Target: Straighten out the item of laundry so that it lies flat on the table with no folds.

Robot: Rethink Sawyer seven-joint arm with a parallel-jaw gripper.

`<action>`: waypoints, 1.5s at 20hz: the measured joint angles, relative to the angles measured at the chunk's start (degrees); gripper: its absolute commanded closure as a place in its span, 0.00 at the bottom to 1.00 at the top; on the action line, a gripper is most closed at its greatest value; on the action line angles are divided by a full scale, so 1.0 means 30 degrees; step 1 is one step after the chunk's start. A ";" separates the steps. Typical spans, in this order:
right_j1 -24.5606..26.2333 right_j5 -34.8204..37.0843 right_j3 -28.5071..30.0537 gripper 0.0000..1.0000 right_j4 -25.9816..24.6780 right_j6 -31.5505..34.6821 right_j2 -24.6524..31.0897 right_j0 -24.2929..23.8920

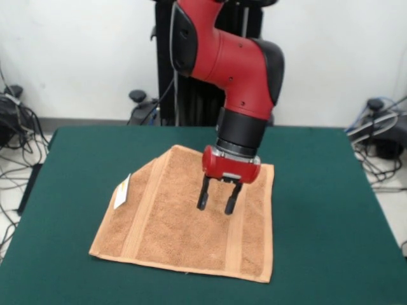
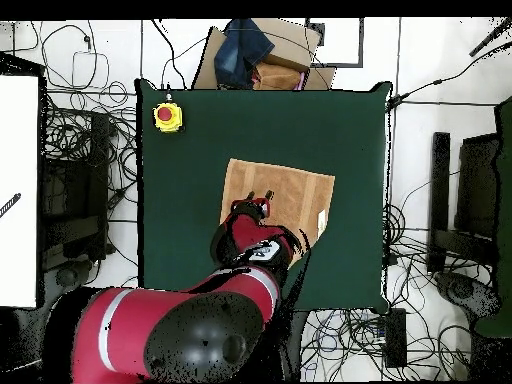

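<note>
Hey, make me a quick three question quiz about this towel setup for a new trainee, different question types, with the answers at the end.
1. True or false: the end effector grips the towel.
2. Multiple choice: the white tag in the front view sits on the towel's A) left edge B) right edge C) near edge.
3. Fill in: the yellow box with a red button stands near a ______ of the table.

Key: 1 false, it is open above the towel, holding nothing. 2 A. 3 corner.
</note>
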 measured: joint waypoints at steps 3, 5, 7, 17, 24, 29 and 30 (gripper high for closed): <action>0.0039 -0.0130 0.0000 0.00 0.0455 0.0000 -0.0003 0.0108; 0.0104 -0.0198 0.0000 0.00 0.0867 0.0000 -0.0003 0.0250; 0.0183 -0.0210 0.0000 0.00 0.1319 0.0000 0.0003 0.0494; 0.0201 -0.0202 0.0257 0.00 0.2386 0.0000 0.0587 0.1042; 0.0051 0.0378 0.0348 0.00 0.2269 0.0000 0.2444 -0.0050; 0.0055 0.0823 0.0392 0.00 0.1873 0.0000 0.4115 -0.1505; 0.0061 0.0843 0.0395 0.00 0.1876 0.0000 0.4267 -0.1633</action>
